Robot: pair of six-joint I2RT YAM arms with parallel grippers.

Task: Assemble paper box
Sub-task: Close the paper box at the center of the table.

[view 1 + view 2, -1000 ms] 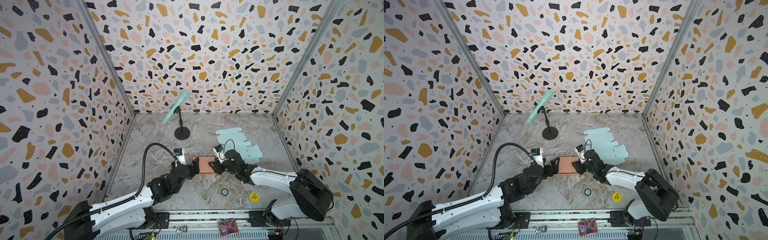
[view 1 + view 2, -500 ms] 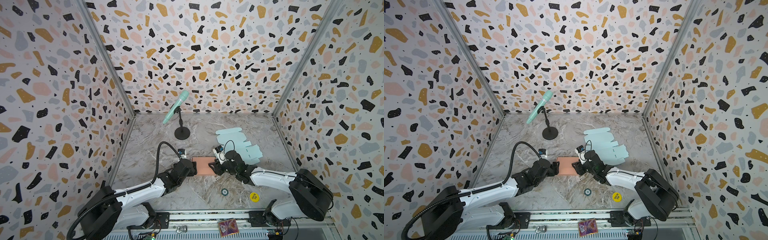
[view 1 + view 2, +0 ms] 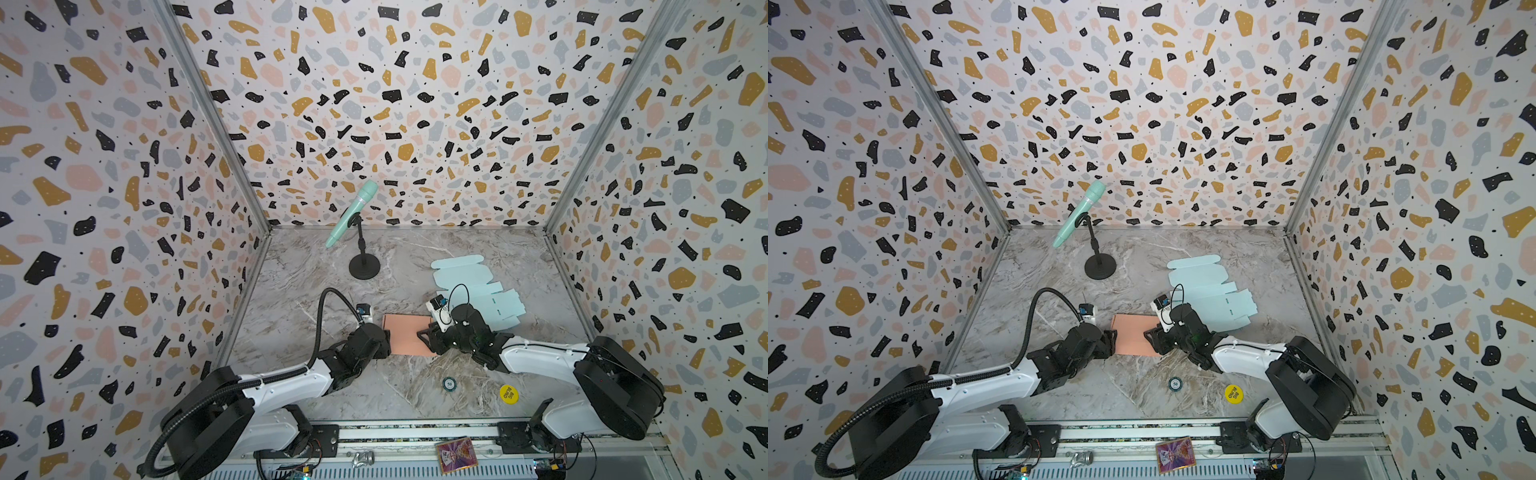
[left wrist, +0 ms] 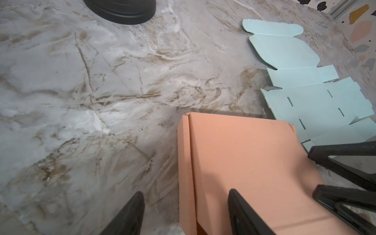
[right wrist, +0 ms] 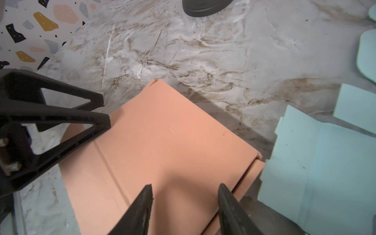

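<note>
Both top views show the marble table (image 3: 291, 291) with the orange paper box (image 3: 405, 334) as landmark — lid folded over, front flap not tucked in, near the table's middle. Behind the box and toward the right arm's side lies a flat pale-blue cardboard blank (image 3: 478, 286), close beside it. Farther back from the box stands a mint microphone (image 3: 351, 212) on a black stand. The left gripper (image 4: 186, 213) straddles one edge of the box, jaws apart; the right gripper (image 5: 185, 207) sits over the opposite edge, jaws apart — neither visibly pinching.
</note>
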